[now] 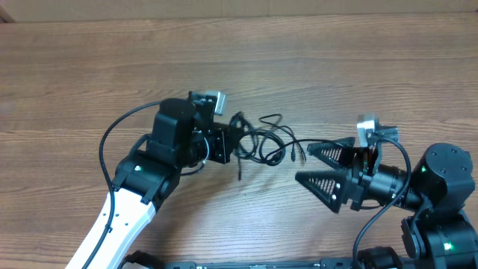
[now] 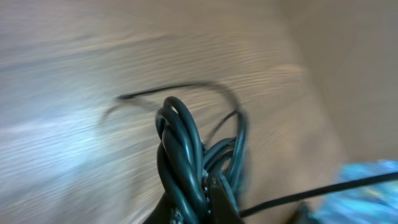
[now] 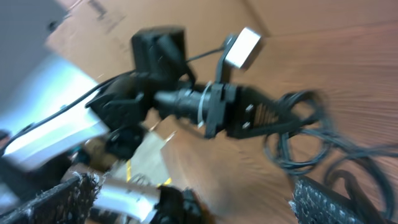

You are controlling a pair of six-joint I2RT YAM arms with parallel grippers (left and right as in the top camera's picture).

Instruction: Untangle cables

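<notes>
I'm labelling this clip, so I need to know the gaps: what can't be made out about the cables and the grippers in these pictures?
Overhead: how many cords the cables hold; too thin, overlapping.
Left wrist: the left gripper, fingers cut off by the bottom edge behind the bundle; plug ends lost to motion blur.
Right wrist: the right gripper shows only its pads, cut by the bottom edge; cable crossings blurred.

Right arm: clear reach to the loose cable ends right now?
Likely yes: the open right fingers face the cable ends, nothing between them. The left fingers clamp only the bundle's far side.
</notes>
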